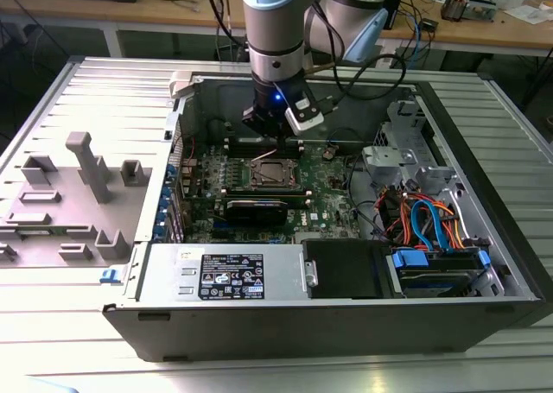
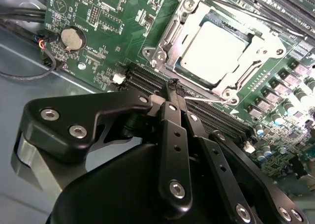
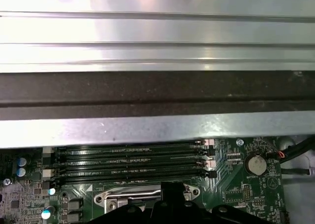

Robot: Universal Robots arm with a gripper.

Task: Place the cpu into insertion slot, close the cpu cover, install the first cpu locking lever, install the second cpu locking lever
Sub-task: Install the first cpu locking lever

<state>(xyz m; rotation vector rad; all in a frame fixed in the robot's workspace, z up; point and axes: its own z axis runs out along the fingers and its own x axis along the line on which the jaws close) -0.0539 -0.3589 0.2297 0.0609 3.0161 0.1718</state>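
Gripper hovering at the socket edge

The gripper [image 2: 173,86], fingers pinched together and empty, is poising just beside the cpu cover [image 2: 266,39], which is lying flat over the cpu [image 2: 214,51].

gripper [image 3: 172,188]: largely cut off by the first wrist view's edge
cpu cover [image 3: 129,195]: partly behind the gripper in the first wrist view, the rest cropped
insertion slot [image 1: 275,174]: too small in the exterior view to tell its contents
arm [image 1: 275,30]: upper part cut off in the exterior view
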